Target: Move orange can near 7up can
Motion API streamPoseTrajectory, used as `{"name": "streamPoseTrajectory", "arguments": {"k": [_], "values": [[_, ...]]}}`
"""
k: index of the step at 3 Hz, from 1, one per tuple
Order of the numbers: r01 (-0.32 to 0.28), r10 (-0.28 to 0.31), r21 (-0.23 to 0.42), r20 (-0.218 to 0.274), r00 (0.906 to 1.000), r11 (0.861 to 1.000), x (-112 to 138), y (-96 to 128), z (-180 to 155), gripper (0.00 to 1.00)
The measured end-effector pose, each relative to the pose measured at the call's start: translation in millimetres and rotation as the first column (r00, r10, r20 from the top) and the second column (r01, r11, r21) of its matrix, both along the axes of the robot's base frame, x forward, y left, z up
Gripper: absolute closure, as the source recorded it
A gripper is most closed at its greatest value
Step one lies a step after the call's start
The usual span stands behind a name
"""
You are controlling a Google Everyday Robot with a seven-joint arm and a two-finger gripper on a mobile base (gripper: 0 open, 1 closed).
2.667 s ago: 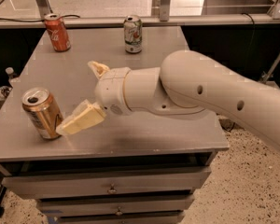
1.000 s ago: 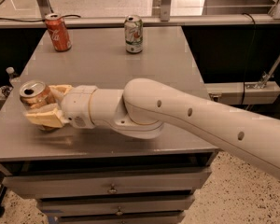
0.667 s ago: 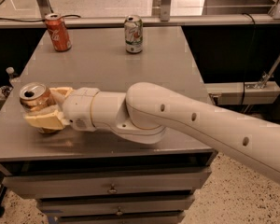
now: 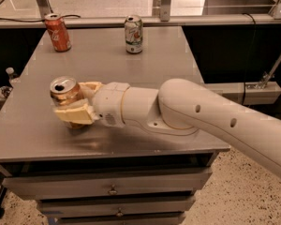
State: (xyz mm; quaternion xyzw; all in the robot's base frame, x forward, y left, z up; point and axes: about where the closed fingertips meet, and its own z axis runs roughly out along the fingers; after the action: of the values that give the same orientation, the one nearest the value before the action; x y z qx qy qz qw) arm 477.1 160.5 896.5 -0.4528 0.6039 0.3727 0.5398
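Observation:
The orange can (image 4: 65, 92) is copper-coloured with a silver top and stands at the front left of the grey table (image 4: 131, 69). My gripper (image 4: 77, 102) is shut on it, with one cream finger (image 4: 75, 114) across its front and the other behind it. The can looks slightly tilted. The 7up can (image 4: 133, 34), white and green, stands upright at the back middle of the table, far from the gripper.
A red cola can (image 4: 57, 32) stands at the table's back left. My white arm (image 4: 201, 121) reaches in from the right across the table's front. A metal rail (image 4: 159, 18) runs behind the table. Drawers (image 4: 112, 189) sit under the tabletop.
The gripper has just closed on the orange can, which had moved to the right from the table's left edge.

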Motion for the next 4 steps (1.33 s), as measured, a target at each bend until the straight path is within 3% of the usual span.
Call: {"name": "streamPoseTrajectory", "arguments": {"k": [1, 2, 4], "values": [[0.074, -0.074, -0.055, 0.000, 0.9972, 0.996, 12.9, -65.5, 9.2, 1.00], [0.073, -0.073, -0.055, 0.000, 0.9973, 0.996, 12.2, -65.2, 9.3, 1.00], [0.166, -0.163, -0.071, 0.046, 0.9856, 0.984, 53.6, -117.3, 13.9, 1.00]]}}
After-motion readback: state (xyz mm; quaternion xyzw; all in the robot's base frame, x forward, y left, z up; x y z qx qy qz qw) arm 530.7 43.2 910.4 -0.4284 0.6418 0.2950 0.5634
